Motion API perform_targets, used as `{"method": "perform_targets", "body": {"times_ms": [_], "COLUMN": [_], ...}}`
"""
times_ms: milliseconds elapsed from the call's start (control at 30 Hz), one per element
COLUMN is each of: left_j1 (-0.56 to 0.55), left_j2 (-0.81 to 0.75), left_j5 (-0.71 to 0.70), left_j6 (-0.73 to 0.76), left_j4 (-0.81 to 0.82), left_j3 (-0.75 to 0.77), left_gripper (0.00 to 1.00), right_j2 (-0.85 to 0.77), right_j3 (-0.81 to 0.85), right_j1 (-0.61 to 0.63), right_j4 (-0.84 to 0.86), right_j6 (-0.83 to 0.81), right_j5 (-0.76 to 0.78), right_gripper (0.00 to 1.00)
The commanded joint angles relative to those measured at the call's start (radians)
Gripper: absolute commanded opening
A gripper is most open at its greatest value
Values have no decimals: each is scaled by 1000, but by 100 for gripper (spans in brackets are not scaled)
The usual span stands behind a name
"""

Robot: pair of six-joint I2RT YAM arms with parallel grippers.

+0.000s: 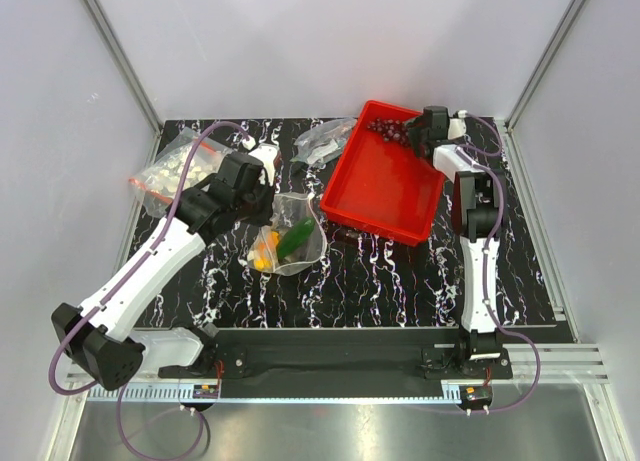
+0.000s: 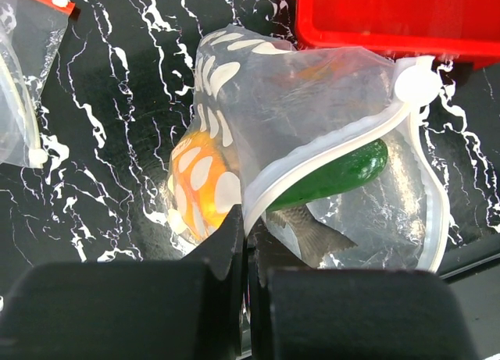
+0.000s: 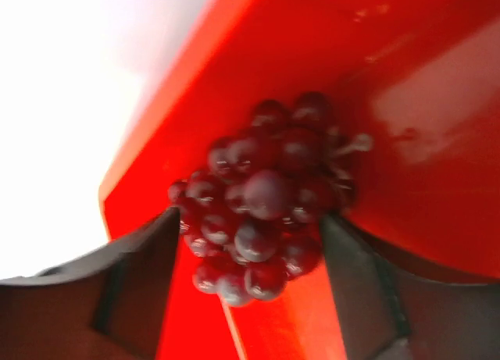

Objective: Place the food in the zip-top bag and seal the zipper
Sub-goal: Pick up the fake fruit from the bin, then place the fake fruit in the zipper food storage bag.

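My left gripper (image 2: 248,227) is shut on the mouth edge of the dotted zip-top bag (image 2: 258,94) and holds it open on the table; it also shows in the top view (image 1: 268,206). Inside the bag lie the orange-yellow fruit (image 2: 199,184), the green cucumber (image 2: 336,172) and the grey fish (image 2: 312,231). The mouth strip (image 2: 328,145) looks whitish here, with a white knob at its end. The dark red grape bunch (image 3: 266,192) lies in the far corner of the red tray (image 1: 390,186). My right gripper (image 3: 250,215) is open, a finger on each side of the bunch.
A second dotted bag with white contents and a red strip (image 1: 180,171) lies at the far left. A smaller clear bag with greyish contents (image 1: 322,141) lies at the back, left of the tray. The tray's rim (image 2: 391,16) is just beyond the held bag.
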Motion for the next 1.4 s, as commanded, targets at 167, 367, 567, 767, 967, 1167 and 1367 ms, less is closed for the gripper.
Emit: {"method": "perform_targets", "body": {"times_ms": [167,367,567,767,967,1167,1367], "left_j1": [6,6,6,2,-8,-13,-16], "left_j2": [4,9,23,24,41,118,211], "left_j5": [-40,-48,-35,-28,-18,11,61], "left_j6": [15,15,11,5,-14,-38,-58], "left_j4": [44,42,21,-5,-42,-91,-148], "left_j3": [-3,5,43,89,149,253,365], "left_gripper": [0,0,0,0,0,0,0], "right_j2": [14,-163,-396,-652,-869,-1090,-1304], "right_j3": [7,-139,-346,-545,-676,-740,-781], "right_j1": [16,56,101,136,153,213,289], "right_j4": [87,234,346,362,282,164,70], "right_j6": [-53,-242,-391,-484,-481,-552,-599], "right_j5": [36,64,38,26,-103,-269,-421], "right_gripper": [16,3,0,0,0,0,0]}}
